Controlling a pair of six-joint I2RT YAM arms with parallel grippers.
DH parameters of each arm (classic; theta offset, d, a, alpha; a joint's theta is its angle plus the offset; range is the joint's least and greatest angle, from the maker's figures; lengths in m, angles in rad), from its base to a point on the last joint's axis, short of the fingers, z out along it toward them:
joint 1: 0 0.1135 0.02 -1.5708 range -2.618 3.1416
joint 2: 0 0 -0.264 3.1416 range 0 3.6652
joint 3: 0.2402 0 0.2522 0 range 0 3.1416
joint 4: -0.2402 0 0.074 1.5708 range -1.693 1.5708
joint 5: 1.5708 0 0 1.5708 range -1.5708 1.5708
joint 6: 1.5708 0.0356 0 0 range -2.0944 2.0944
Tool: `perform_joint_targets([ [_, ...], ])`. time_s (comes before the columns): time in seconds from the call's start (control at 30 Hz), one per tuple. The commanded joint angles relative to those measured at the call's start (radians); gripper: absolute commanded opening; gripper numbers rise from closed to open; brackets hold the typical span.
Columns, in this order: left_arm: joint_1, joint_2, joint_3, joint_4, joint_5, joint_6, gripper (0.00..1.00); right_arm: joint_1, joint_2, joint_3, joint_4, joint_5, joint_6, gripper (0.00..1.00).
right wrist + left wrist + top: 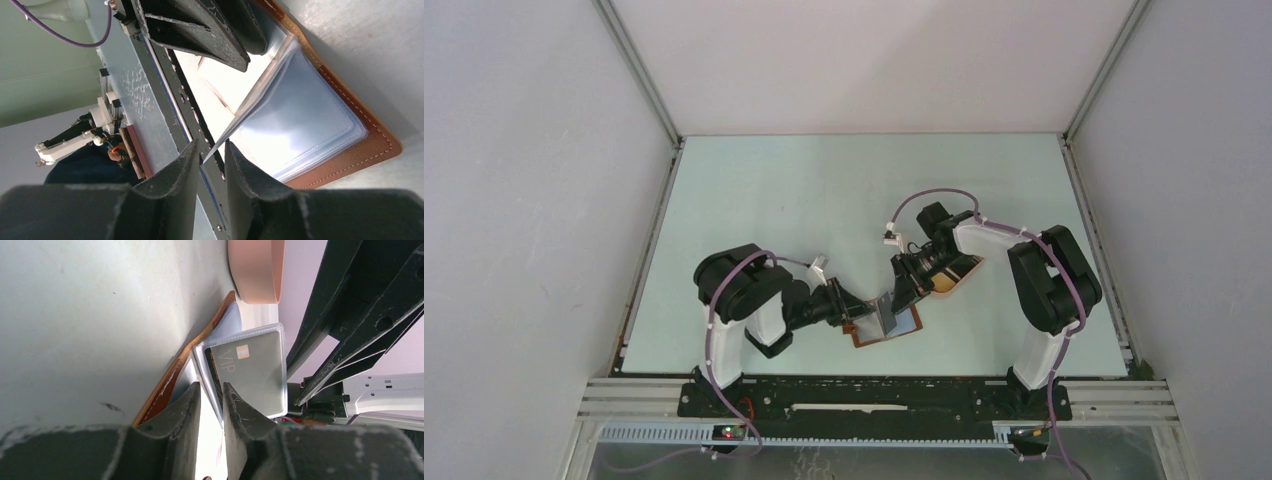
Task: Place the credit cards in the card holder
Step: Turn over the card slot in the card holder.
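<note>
Card holder (902,326) lies open on the table (824,200), close in front of the arm bases, brown leather down, clear sleeves facing up. Left gripper (211,387) sits low at its far-left edge, jaws down to a narrow slot; can't tell whether anything is pinched in there. Just beside its fingers, a grey card (255,372) marked VIP sits inside a clear pocket. Right gripper (210,145) faces it from the right side, jaws narrow, the edge of a raised sleeve (250,102) between them; clamped or not, can't tell. Beyond, a pink tray (255,270) near the holder's far corner
</note>
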Motion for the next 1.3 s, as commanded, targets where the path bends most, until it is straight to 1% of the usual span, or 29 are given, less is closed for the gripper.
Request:
perform_joint_targets([
  [0.0, -0.001, -0.036, -0.031, -0.031, 0.006, 0.017, 0.3, -0.002, 0.007, 0.035, -0.011, -0.05, -0.011, 0.33],
  [0.2, -0.002, -0.041, -0.043, 0.037, 0.025, -0.015, 0.35, 0.006, 0.043, 0.049, -0.025, -0.096, -0.018, 0.35],
  [0.3, -0.001, -0.048, -0.042, 0.04, 0.031, -0.014, 0.41, 0.015, 0.062, 0.054, -0.031, -0.107, -0.024, 0.35],
  [0.5, -0.002, -0.091, -0.057, 0.041, 0.034, -0.017, 0.49, 0.033, 0.099, 0.074, -0.044, -0.13, -0.033, 0.33],
  [0.7, -0.002, -0.123, -0.066, 0.041, 0.043, -0.031, 0.53, 0.054, 0.099, 0.087, -0.068, -0.165, -0.058, 0.33],
  [0.83, -0.001, -0.136, -0.068, 0.043, 0.046, -0.038, 0.54, 0.064, 0.098, 0.088, -0.061, -0.129, -0.051, 0.32],
  [1.03, -0.002, -0.135, -0.069, 0.041, 0.043, -0.038, 0.54, 0.07, 0.094, 0.089, -0.036, -0.013, -0.024, 0.25],
  [1.27, -0.002, -0.111, -0.081, 0.041, 0.019, -0.037, 0.53, 0.07, 0.064, 0.08, -0.005, 0.112, -0.004, 0.24],
])
